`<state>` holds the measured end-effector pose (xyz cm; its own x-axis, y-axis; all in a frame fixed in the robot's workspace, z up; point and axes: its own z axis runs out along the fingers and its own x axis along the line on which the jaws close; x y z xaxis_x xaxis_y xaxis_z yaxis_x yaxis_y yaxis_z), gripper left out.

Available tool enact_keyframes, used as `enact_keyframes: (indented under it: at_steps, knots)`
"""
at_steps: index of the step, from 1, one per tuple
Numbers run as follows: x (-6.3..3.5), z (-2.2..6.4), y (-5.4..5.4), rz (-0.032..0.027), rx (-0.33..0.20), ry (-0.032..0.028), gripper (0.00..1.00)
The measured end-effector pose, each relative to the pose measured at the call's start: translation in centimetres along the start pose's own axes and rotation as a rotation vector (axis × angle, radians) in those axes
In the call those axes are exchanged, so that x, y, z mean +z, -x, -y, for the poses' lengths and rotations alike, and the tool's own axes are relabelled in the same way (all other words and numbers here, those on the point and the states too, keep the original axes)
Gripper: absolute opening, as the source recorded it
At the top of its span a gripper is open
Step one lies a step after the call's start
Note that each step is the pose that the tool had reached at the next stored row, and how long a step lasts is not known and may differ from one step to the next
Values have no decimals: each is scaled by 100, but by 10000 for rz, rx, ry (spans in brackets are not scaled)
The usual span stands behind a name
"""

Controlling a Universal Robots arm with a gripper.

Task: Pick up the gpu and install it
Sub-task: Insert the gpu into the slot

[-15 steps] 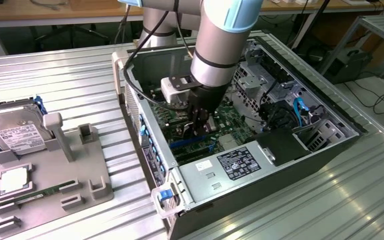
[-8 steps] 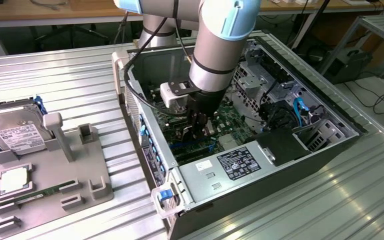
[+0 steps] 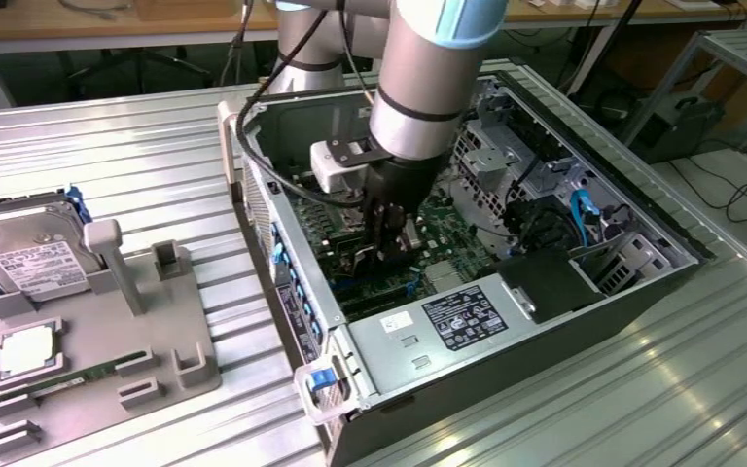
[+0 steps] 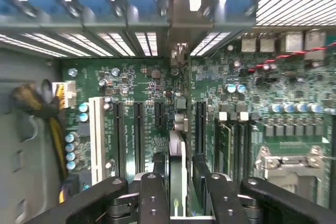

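The gpu [image 4: 177,153] shows edge-on as a thin grey card standing upright in a motherboard slot. Its silver end bracket [image 4: 180,51] meets the case's rear wall. My gripper [image 4: 181,195] straddles the card, one black finger [image 4: 152,195] close on one side. The other finger [image 4: 218,195] stands a small dark gap away from it, so the jaws are open around the card. In the exterior view my gripper [image 3: 380,255] reaches down into the open computer case [image 3: 283,263], low over the green motherboard [image 3: 458,238].
Empty black expansion slots [image 4: 128,135] flank the card, and the CPU socket [image 4: 291,163] lies beyond. A yellow-black cable with a white plug [image 4: 52,98] hangs nearby. Outside the case, a grey fixture tray [image 3: 153,341] holds a hard drive [image 3: 30,253] and a memory stick [image 3: 69,381].
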<state>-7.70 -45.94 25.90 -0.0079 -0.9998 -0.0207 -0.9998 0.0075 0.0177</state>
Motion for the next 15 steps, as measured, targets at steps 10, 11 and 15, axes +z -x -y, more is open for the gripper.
enact_keyframes:
  at_steps: [10, 11, 15]
  knots:
    - [-284, -5, 6, 1, 0, -9, 27]
    - [-290, -5, 7, 1, 0, -9, 20]
    - [-306, -6, 7, 2, 0, -9, 11]
